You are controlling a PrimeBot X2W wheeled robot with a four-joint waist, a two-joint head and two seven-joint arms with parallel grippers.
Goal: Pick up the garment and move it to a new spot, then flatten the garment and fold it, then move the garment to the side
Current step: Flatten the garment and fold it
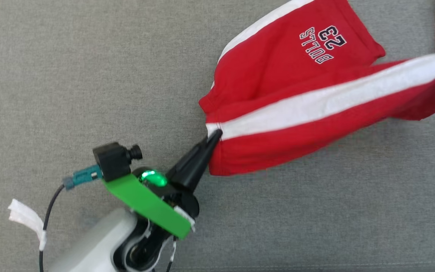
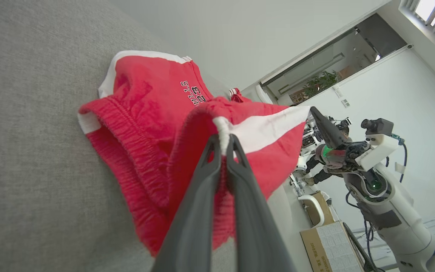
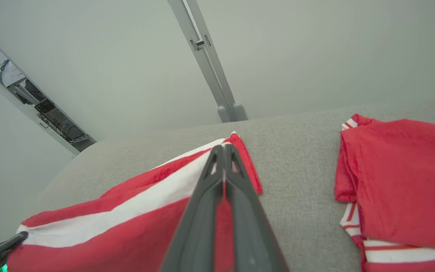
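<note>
The left gripper (image 1: pixel 214 135) was clamped on the gathered elastic waistband of the garment (image 1: pixel 278 71); the right gripper (image 3: pixel 224 149) was pinched on its hem corner. The red knit shorts, white-striped and printed BULLS 23, stretched between them, one leg resting on grey woven cloth (image 1: pixel 70 75).

The shorts (image 1: pixel 296 94) span from left gripper (image 1: pixel 214 135) to right gripper (image 3: pixel 224 149) over the table (image 1: pixel 89 75), folded clothes (image 3: pixel 402 181) further right

Garment (image 1: pixel 300 113) end beyond head view's edge
</note>
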